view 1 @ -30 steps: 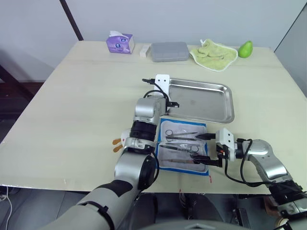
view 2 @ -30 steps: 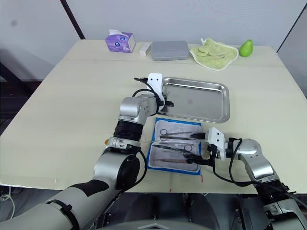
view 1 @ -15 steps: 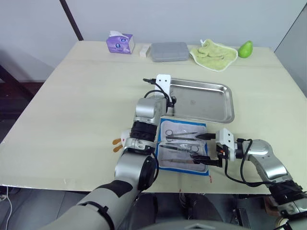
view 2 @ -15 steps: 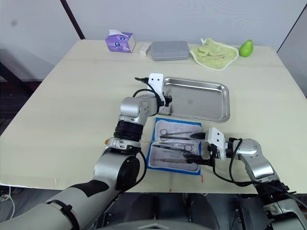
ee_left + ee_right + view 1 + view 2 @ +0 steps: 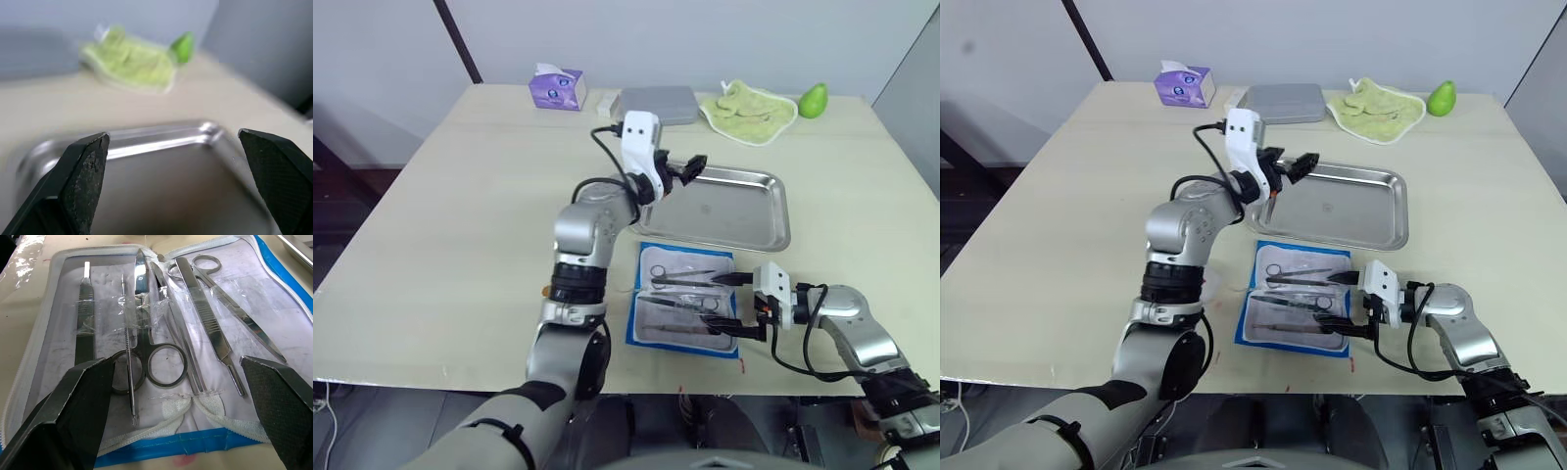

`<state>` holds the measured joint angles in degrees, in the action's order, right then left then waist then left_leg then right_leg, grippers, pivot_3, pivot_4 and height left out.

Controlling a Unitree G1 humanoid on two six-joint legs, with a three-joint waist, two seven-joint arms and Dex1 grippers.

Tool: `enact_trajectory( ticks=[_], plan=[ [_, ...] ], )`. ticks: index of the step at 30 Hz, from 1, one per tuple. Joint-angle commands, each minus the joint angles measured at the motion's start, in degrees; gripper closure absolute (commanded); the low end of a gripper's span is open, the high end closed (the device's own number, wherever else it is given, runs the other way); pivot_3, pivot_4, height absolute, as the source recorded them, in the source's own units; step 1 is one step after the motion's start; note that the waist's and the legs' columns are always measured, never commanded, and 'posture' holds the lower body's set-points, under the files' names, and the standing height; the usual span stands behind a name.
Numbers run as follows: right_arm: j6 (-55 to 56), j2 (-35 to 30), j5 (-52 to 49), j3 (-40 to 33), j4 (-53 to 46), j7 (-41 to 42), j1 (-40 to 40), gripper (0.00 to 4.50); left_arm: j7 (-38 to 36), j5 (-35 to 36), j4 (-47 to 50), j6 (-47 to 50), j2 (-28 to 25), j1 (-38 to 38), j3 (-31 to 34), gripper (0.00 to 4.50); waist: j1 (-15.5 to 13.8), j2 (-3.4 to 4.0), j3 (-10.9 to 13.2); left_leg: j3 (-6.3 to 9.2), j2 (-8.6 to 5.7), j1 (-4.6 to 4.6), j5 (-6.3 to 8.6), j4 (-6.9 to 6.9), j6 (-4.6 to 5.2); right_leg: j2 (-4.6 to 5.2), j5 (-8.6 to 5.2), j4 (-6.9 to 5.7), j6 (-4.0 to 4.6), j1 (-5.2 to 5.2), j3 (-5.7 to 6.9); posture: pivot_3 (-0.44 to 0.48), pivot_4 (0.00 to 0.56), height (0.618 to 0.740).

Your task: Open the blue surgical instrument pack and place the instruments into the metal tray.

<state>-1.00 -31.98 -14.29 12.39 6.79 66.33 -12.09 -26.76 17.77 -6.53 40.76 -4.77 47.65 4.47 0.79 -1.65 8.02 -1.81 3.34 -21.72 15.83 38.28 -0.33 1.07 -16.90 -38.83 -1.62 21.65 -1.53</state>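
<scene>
Your right tool, spread wide at the open blue surgical instrument pack near the table's front edge, could snag the clear pocket film over the instruments and drag the whole pack (left tool, also spread, is up over the metal tray, not pinning it).

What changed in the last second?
The left claw lifted from beside the open pack and swung up over the tray's near-left corner, open and empty. The right claw stayed open at the pack's edge; the instruments are still in their pockets.

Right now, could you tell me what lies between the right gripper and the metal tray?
The opened blue pack with the instruments lies between the right gripper and the metal tray, seen in the left eye view.
</scene>
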Motion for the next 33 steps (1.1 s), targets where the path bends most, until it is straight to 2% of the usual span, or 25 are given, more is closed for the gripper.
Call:
enact_trajectory(
  ticks=[1,3,7,14,23,28,33],
  plan=[
    [-1.73,-0.37,2.72,1.75,4.01,-0.32,2.09,0.00,-17.71,6.66,4.23,-4.71,-8.41,-3.22,0.41,0.02,0.12,0.04,0.02,0.01,0.00,0.00,0.00,-0.01,0.00,-0.01,0.00,0.00,0.00,0.00,0.01,0.000,0.150,0.740],
    [-1.59,-0.30,2.67,1.71,4.13,-0.26,2.00,0.00,-27.43,8.69,4.82,-7.13,-14.62,-5.88,-0.34,0.02,0.23,0.05,0.03,0.04,0.00,0.01,0.00,-0.02,0.00,-0.03,0.00,0.00,0.01,0.01,-0.01,0.000,0.150,0.740],
    [-1.28,-0.04,2.55,1.46,4.23,-0.10,2.08,0.00,-39.77,9.68,4.85,-10.41,-24.10,-10.61,-2.43,0.02,-0.06,0.02,0.03,0.16,-0.01,-0.02,0.01,0.03,0.02,-0.02,-0.01,0.02,0.01,-0.02,0.09,0.000,0.150,0.740],
    [-1.09,0.16,2.36,1.02,3.63,-0.02,2.67,0.00,-49.49,9.69,3.89,-14.59,-33.94,-17.24,-1.90,0.02,-0.07,0.04,0.04,0.25,-0.02,-0.03,0.18,0.02,0.33,-0.03,-0.02,0.02,0.04,-0.01,0.10,0.000,0.150,0.740],
    [-0.77,-0.68,1.80,-0.17,2.32,0.35,3.66,0.00,-52.66,10.76,3.46,-15.85,-41.60,-23.82,1.33,0.02,-0.30,0.10,0.11,0.36,-0.02,-0.10,0.19,0.01,0.36,-0.03,-0.03,0.03,0.05,0.02,0.15,0.000,0.150,0.740],
    [-1.16,-0.48,1.36,-0.64,1.67,0.25,3.72,0.00,-50.71,10.30,5.70,-15.70,-41.17,-24.22,0.26,0.02,-0.51,0.13,0.14,0.39,-0.04,-0.13,0.19,0.02,0.36,-0.01,-0.04,0.03,0.05,0.02,0.17,0.000,0.150,0.740],
    [-1.41,-0.24,1.44,-0.67,1.38,-0.15,3.65,0.00,-47.81,7.39,8.71,-15.29,-39.14,-20.68,-4.92,0.02,-0.68,0.14,0.16,0.43,-0.05,-0.16,0.19,0.04,0.36,-0.02,-0.03,0.03,0.05,0.01,0.20,0.000,0.150,0.740]
  ],
)
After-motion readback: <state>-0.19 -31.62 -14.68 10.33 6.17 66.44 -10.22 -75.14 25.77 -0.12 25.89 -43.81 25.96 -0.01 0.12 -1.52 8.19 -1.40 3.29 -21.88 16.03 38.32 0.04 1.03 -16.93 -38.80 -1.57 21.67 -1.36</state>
